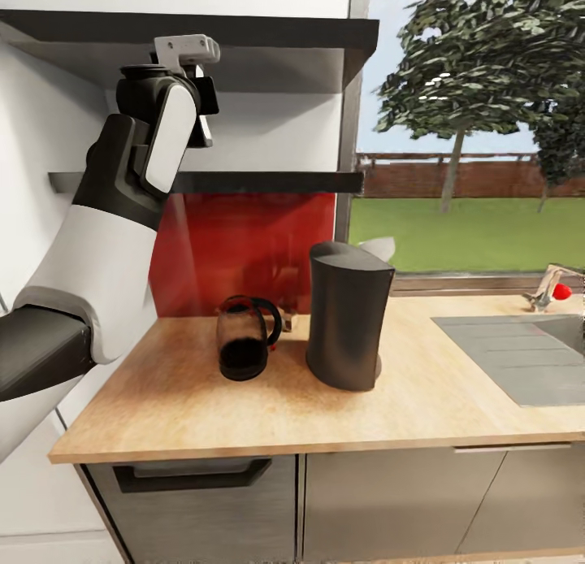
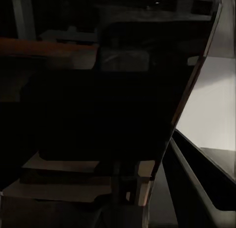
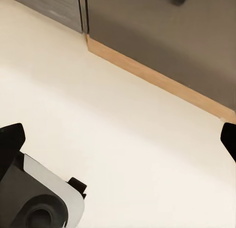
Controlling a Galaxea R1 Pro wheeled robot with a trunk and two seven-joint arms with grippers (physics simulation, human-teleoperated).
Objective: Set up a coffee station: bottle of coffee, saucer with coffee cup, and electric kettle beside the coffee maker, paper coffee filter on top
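1. Electric kettle: on kitchen countertop, just left of coffee maker; dark contents low inside.
2. Left gripper: raised between shelves; grip state cannot be told.
3. Right gripper: fingers spread wide, nothing held, over floor.

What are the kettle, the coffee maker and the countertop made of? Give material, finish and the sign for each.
Electric kettle: likely smoky glass, glossy; you can see through its body. Its handle and base look like black plastic.
Coffee maker: probably dark grey plastic, matte with a soft sheen; smooth moulded curves, no seams.
Kitchen countertop: light wood or wood-look laminate, satin; grain streaks run along it.
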